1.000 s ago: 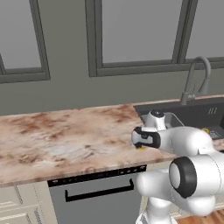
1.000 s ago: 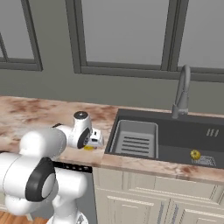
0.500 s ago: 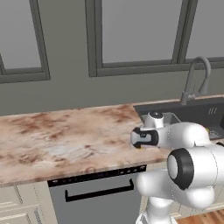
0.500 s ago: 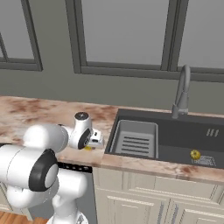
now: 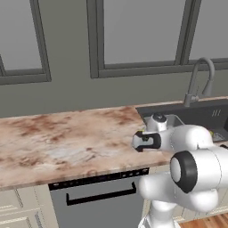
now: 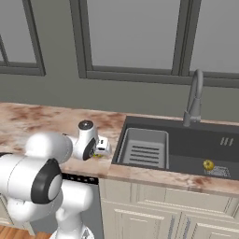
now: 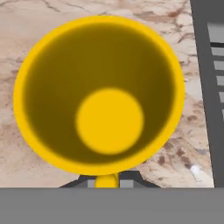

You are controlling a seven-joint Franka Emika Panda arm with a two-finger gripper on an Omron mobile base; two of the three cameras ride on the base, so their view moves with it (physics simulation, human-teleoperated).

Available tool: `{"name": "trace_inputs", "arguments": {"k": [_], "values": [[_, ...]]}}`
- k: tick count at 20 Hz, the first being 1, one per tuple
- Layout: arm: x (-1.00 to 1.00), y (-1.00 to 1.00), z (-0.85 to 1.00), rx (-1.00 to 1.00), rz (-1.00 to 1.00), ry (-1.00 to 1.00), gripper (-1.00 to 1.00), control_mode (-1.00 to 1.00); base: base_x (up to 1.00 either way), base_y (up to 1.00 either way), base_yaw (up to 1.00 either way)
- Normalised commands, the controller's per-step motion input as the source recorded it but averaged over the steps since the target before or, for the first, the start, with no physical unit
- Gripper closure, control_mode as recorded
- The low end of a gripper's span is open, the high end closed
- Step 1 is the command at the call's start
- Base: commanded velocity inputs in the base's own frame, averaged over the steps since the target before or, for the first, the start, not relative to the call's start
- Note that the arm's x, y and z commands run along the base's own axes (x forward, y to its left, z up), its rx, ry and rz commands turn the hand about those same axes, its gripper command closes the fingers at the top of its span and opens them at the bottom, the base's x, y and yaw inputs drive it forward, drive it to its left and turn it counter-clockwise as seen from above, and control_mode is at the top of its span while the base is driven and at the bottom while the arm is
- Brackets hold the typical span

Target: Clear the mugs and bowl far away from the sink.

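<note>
Yellow mug [image 7: 99,96] directly under claw [image 7: 107,180], apparently pinched by its handle.

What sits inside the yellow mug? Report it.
The yellow mug is empty: the hand view shows its bare yellow bottom. It is held tilted just above the marble counter beside the sink. The gripper is shut on its handle, which covers the near wall's outside.

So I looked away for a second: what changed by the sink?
The claw has closed on the handle of the yellow mug, which is held tilted just above the counter beside the sink. The arm barely shifted; the mug shifted up against the hand; sink and faucet stayed put.
</note>
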Motion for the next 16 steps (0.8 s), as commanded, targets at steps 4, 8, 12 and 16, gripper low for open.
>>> {"name": "trace_inputs", "arguments": {"k": [4, 8, 12, 16], "values": [[0.11, 0.11, 0.03, 0.0, 0.04, -0.11, 1.0, -1.0, 0.0, 0.0, 0.0], [-0.42, 0.0, 0.94, -0.02, 0.03, -0.04, 1.0, -1.0, 0.0, 0.0, 0.0], [-0.54, 0.0, 1.0, -0.04, 0.01, 0.0, 1.0, -1.0, 0.0, 0.0, 0.0], [-0.33, 0.01, 1.0, -0.09, 0.01, 0.03, 1.0, -1.0, 0.0, 0.0, 0.0]]}}
